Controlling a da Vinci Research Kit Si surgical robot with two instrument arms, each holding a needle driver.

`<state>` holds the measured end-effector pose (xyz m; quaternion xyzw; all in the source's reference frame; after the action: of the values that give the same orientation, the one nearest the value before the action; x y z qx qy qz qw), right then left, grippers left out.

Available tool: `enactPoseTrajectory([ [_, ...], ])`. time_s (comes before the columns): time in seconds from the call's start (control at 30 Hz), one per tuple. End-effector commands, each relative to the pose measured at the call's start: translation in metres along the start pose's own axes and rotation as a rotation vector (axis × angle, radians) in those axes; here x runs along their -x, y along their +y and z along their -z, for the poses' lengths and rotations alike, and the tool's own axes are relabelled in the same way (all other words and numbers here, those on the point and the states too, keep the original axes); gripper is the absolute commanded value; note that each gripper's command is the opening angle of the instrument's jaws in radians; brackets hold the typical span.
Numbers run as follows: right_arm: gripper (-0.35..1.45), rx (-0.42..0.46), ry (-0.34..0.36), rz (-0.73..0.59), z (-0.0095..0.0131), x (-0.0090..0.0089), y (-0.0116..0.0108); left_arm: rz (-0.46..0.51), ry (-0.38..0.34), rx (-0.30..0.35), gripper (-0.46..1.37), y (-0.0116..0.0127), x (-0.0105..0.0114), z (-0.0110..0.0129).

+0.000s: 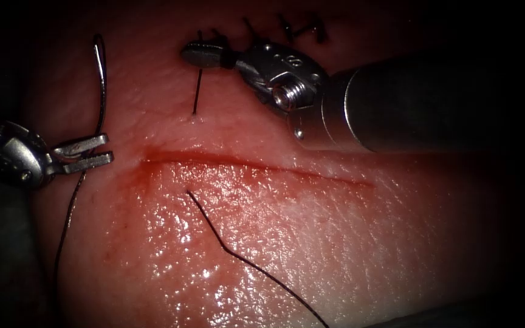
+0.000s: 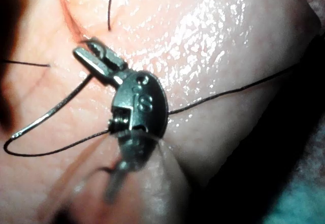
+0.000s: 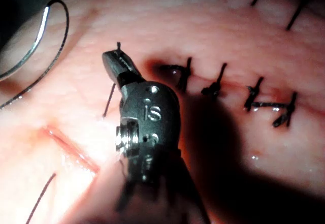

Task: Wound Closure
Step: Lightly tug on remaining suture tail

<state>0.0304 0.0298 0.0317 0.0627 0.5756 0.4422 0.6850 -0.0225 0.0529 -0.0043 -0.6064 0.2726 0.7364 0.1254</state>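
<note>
The cut [image 1: 244, 165] runs across the tissue [image 1: 311, 243]. My left tool [image 1: 92, 152] is off the cut's left end, jaws shut on the curved needle [image 1: 96, 54] near one end. The needle arcs upward, outside the tissue, and thread trails from it down the left side. My right tool [image 1: 199, 54] is beyond the cut, shut on a thread [image 1: 197, 91] that drops straight into the tissue just past the cut. A second thread strand [image 1: 238, 255] leaves the tissue on the near side and runs to the lower right. In the wrist views: left tool [image 2: 89, 54], needle [image 2: 51, 112], right tool [image 3: 116, 59].
Several finished stitches [image 1: 302, 29] sit at the back behind the right tool's shaft [image 1: 396, 103], also seen as a stitch row [image 3: 254, 94]. Red fluid [image 1: 144, 176] stains the tissue around the cut's left end.
</note>
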Motion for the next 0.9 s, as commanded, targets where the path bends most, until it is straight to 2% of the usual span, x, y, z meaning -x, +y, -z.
enactPoseTrajectory([
  [0.03, -0.35, 0.003, 0.0, 0.001, 0.0, 0.0, 0.0, 0.0, 0.0, 0.004, -0.35, 0.0, 0.0, 0.0],
  [0.33, -0.35, -0.027, 0.007, 0.006, -0.0001, 0.0008, -0.0003, -0.005, 0.0, 0.003, -0.35, 0.0, 0.0001, -0.0001],
  [0.37, -0.29, -0.028, 0.008, 0.007, -0.0001, 0.0009, -0.0003, -0.005, 0.0, 0.003, -0.35, -0.0001, 0.0001, -0.0001],
  [0.4, 0.32, -0.03, 0.009, 0.008, -0.0001, 0.001, -0.0003, -0.005, 0.001, 0.004, -0.35, -0.0001, 0.0001, -0.0001],
  [0.43, 0.82, -0.016, 0.007, 0.009, -0.0001, 0.001, -0.0003, -0.005, 0.001, 0.004, -0.35, -0.0001, 0.0001, -0.0001],
  [0.47, 1.17, -0.014, 0.01, 0.028, 0.0, 0.0011, -0.0003, -0.004, 0.001, 0.005, -0.35, -0.0001, 0.0001, -0.0001],
  [0.5, 1.3, -0.017, 0.008, 0.052, 0.0001, 0.0012, -0.0003, -0.004, 0.002, 0.005, -0.35, -0.0002, 0.0001, 0.0],
  [0.57, 1.33, -0.027, 0.006, 0.069, 0.0007, 0.0016, -0.0004, -0.008, 0.003, 0.006, -0.35, -0.0003, 0.0002, 0.0],
  [0.67, 1.26, -0.049, -0.033, 0.079, 0.0015, 0.0022, -0.0004, -0.007, 0.003, 0.007, -0.35, -0.0005, 0.0003, 0.0],
  [0.77, 1.26, -0.074, -0.127, 0.097, 0.0026, 0.0031, -0.0003, -0.006, 0.003, 0.007, -0.35, -0.0005, 0.0002, 0.0],
  [0.9, 1.29, -0.086, -0.137, 0.106, 0.0034, 0.0037, -0.0002, -0.006, 0.003, 0.007, -0.35, -0.0005, 0.0003, 0.0],
])
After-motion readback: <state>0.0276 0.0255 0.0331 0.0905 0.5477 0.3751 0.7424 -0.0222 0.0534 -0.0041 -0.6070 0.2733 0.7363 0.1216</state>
